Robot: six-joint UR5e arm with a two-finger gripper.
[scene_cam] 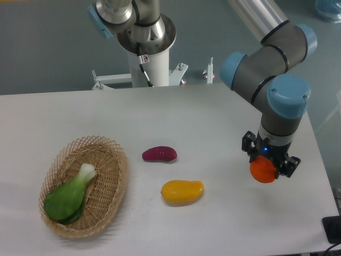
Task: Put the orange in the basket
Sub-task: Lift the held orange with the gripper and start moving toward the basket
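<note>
Item: small round bright orange-red orange [264,170], clamped between the fingers of the black two-finger gripper [268,165] at the right of the white table [213,117], seemingly lifted clear of the surface, judged to be held so for carrying; destination: oval tan wicker basket [114,184] at the far left, well apart from the fruit, its open woven rim uppermost; inside it a green leafy vegetable with a white stalk [72,194] is lodged, leaving bare weave along the right-hand side; between gripper and basket are set an elongated yellow-orange mango [182,191] and a purple oblong vegetable [159,154]; a raised leftward path is judged necessary; the table's right edge lies near the gripper.
</note>
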